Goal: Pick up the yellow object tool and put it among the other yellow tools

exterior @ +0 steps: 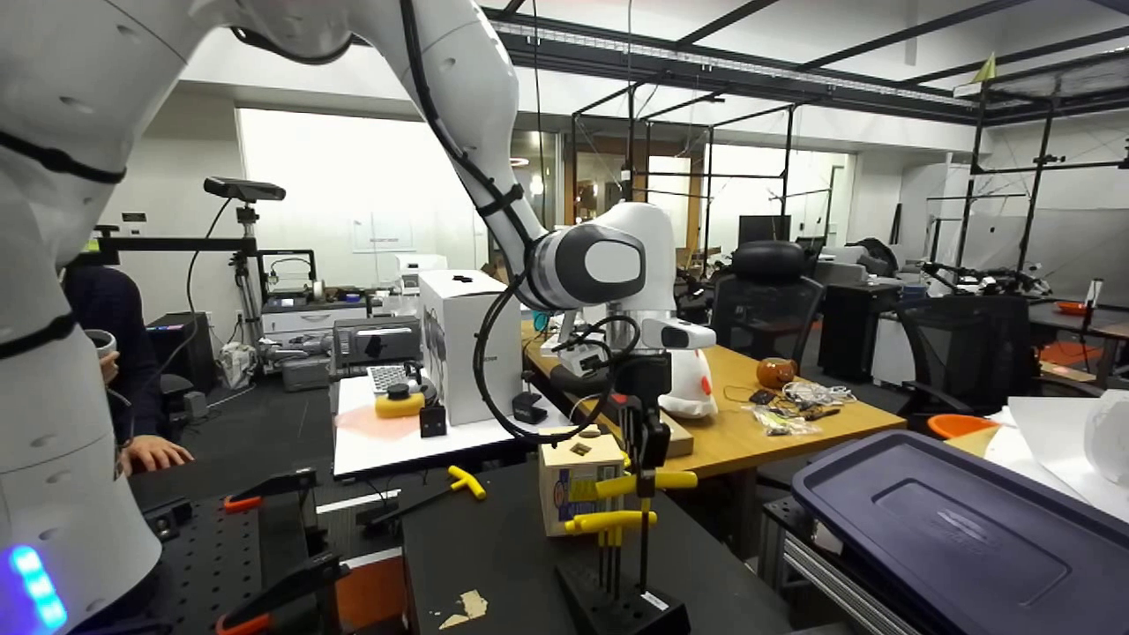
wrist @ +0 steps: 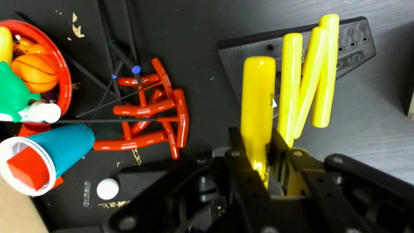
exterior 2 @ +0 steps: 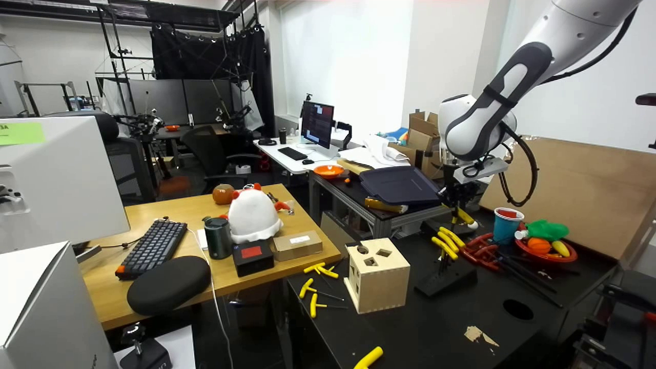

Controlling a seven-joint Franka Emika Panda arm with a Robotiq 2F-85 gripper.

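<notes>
Wrist view: red T-handle hex keys read BONDHUS; the gripper clamps a yellow T-handle hex key over the black stand, beside other yellow hex keys. Both exterior views show the arm arched downward; a green note shows "3A" in an exterior view.

Yellow T-handled tool upright in the claw, beside 3 other yellow tools in a black stand.
</notes>
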